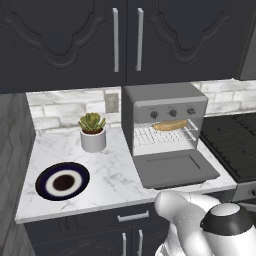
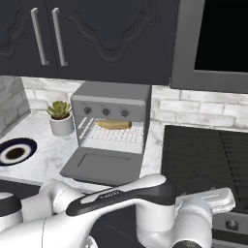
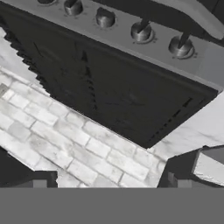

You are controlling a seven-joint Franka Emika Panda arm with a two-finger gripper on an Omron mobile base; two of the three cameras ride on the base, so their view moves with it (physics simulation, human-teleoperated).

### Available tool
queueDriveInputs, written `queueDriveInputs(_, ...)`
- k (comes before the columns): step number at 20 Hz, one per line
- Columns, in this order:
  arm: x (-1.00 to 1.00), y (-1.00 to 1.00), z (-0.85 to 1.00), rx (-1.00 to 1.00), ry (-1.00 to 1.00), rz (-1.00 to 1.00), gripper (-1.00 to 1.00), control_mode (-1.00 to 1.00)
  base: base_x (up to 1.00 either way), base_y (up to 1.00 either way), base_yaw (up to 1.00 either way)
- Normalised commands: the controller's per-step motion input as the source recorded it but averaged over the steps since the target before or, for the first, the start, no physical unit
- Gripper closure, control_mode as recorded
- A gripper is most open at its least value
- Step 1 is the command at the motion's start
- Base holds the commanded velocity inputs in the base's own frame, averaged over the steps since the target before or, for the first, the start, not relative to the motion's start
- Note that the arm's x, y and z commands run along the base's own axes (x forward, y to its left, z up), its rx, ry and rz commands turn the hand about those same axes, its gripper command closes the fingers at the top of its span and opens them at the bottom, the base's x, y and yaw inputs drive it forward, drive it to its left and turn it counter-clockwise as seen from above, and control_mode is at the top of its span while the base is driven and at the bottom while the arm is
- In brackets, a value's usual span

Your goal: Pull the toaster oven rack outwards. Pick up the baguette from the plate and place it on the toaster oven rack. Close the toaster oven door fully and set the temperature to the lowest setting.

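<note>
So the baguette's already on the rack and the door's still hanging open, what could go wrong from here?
1. The toaster oven door lies flat open and low; a lift from a poor angle might slip off its front edge.
2. The baguette sits loose toward the back of the toaster oven rack, so a hard-closing door might jolt it.
3. The three knobs sit close together; the wrong one might get turned.

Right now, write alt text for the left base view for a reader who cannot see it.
A grey toaster oven sits on a marble counter with its door folded down flat and a baguette lying on the wire rack inside. To its left stand a small potted succulent and a bare navy plate.
</note>
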Motion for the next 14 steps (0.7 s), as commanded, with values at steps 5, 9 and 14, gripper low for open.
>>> queueDriveInputs(5, 0.00, 0.10, -0.09, -0.12, 0.27, 0.33, -1.00, -1.00, 0.00, 0.00, 0.00)
queueDriveInputs(9, 0.00, 0.03, -0.01, -0.05, 0.07, 0.27, -1.00, -1.00, 0.00, 0.00, 0.00)
queueDriveInputs(14, 0.00, 0.07, -0.25, 0.04, 0.00, 0.20, -1.00, -1.00, 0.00, 0.00, 0.00)
